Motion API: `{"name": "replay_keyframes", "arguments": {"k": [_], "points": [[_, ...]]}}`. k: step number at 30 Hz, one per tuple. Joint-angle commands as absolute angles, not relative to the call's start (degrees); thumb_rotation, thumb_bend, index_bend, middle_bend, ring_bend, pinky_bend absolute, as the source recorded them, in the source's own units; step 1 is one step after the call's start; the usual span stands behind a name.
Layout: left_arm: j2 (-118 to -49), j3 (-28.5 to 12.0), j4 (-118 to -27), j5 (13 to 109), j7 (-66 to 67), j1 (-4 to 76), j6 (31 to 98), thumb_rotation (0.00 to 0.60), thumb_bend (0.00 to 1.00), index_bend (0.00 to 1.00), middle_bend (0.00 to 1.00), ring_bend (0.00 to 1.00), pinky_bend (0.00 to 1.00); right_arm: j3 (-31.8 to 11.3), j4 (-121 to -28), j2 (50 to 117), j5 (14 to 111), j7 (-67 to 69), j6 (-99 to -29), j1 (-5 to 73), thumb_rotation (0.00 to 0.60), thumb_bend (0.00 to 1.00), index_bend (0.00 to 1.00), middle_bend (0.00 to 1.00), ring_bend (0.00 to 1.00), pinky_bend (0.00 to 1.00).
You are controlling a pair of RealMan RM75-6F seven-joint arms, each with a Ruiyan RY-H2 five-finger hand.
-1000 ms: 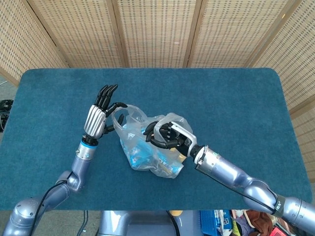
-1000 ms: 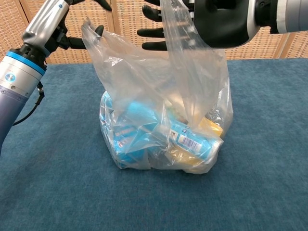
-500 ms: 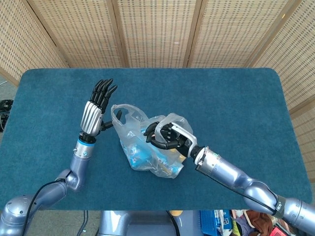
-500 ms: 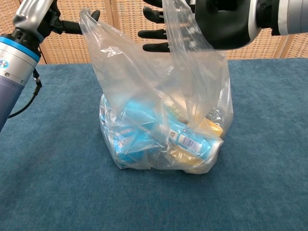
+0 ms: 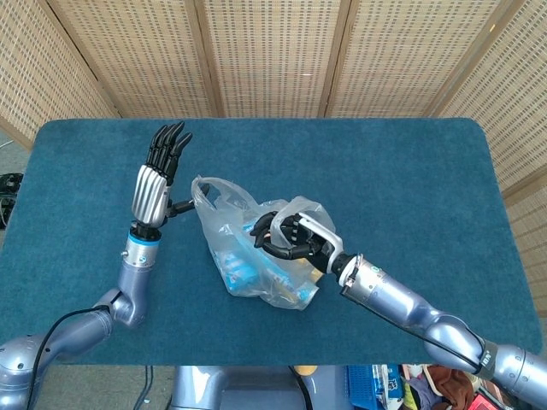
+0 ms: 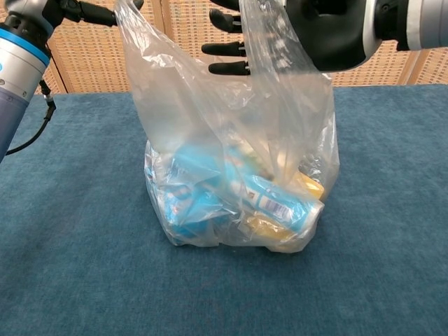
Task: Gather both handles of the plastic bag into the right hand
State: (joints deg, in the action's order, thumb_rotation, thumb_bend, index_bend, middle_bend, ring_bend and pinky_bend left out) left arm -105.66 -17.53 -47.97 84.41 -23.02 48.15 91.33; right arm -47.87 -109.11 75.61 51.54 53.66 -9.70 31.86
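Note:
A clear plastic bag holding blue and yellow packets stands on the blue table. My right hand is over the bag's right side, with its fingers curled through the right handle. My left hand is up at the bag's left, fingers straight and pointing up. Its thumb is hooked in the left handle, which is stretched up and to the left. The two handles are apart.
A woven screen stands behind the table's far edge. Blue tabletop spreads to both sides of the bag and in front of it. Cables hang below the near edge by my left arm.
My left hand has moved left and up, and its fingers have straightened. The left handle went with it and the bag mouth has stretched wider. My right hand has stayed where it was.

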Motion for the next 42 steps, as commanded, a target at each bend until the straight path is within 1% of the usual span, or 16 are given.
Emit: {"name": "replay_keyframes", "arguments": {"k": [1, 10, 15, 21, 23, 25, 31, 37, 42], "points": [[-105.01, -18.64, -49.53, 83.47, -22.9, 48.39, 90.39, 0.6, 0.3, 0.0, 0.0, 0.0, 0.0, -48.16, -109.21, 75.65, 51.42, 53.44, -9.64, 31.75, 0.6, 0.4, 0.4, 0.5, 0.26, 0.26], [-102.11, -20.65, -53.2, 83.34, -22.43, 48.68, 90.59, 0.6, 0.27, 0.0, 0.0, 0.0, 0.0, -49.85, -109.77, 74.9, 50.27, 53.02, -10.42, 31.97, 0.6, 0.4, 0.4, 0.5, 0.26, 0.26], [-99.62, -20.63, -55.32, 84.66, -21.0, 48.72, 91.11, 0.6, 0.25, 0.0, 0.0, 0.0, 0.0, -50.52, -110.46, 74.16, 49.3, 52.93, -11.95, 32.21, 0.6, 0.4, 0.4, 0.5, 0.25, 0.26], [-96.89, -20.61, -57.62, 85.81, -19.85, 48.58, 91.5, 0.6, 0.24, 0.0, 0.0, 0.0, 0.0, -50.68, -111.63, 72.85, 48.13, 52.58, -14.69, 32.28, 0.6, 0.4, 0.4, 0.46, 0.22, 0.25], [-95.89, -20.49, -58.49, 86.27, -19.47, 48.5, 91.55, 0.6, 0.24, 0.0, 0.0, 0.0, 0.0, -50.47, -112.0, 72.45, 47.59, 52.45, -15.84, 32.39, 0.6, 0.4, 0.39, 0.44, 0.19, 0.23], [-94.85, -20.26, -59.23, 87.07, -18.71, 48.49, 91.83, 0.6, 0.23, 0.0, 0.0, 0.0, 0.0, -50.14, -112.32, 72.03, 47.01, 52.19, -17.08, 32.64, 0.6, 0.4, 0.38, 0.42, 0.16, 0.19], [-92.11, -19.95, -61.6, 89.07, -16.42, 48.48, 92.81, 0.6, 0.22, 0.0, 0.0, 0.0, 0.0, -48.75, -113.1, 70.76, 45.4, 51.28, -19.42, 33.88, 0.6, 0.4, 0.35, 0.38, 0.11, 0.14], [-90.12, -19.91, -63.33, 89.89, -14.54, 48.65, 92.57, 0.6, 0.21, 0.0, 0.0, 0.0, 0.0, -47.36, -113.02, 70.03, 43.74, 51.08, -20.26, 35.35, 0.6, 0.4, 0.29, 0.33, 0.08, 0.1], [-88.98, -19.57, -64.82, 91.04, -12.98, 48.97, 92.51, 0.6, 0.21, 0.0, 0.0, 0.0, 0.0, -46.69, -112.8, 70.18, 42.99, 51.17, -20.92, 36.43, 0.6, 0.4, 0.28, 0.33, 0.07, 0.1]]}}
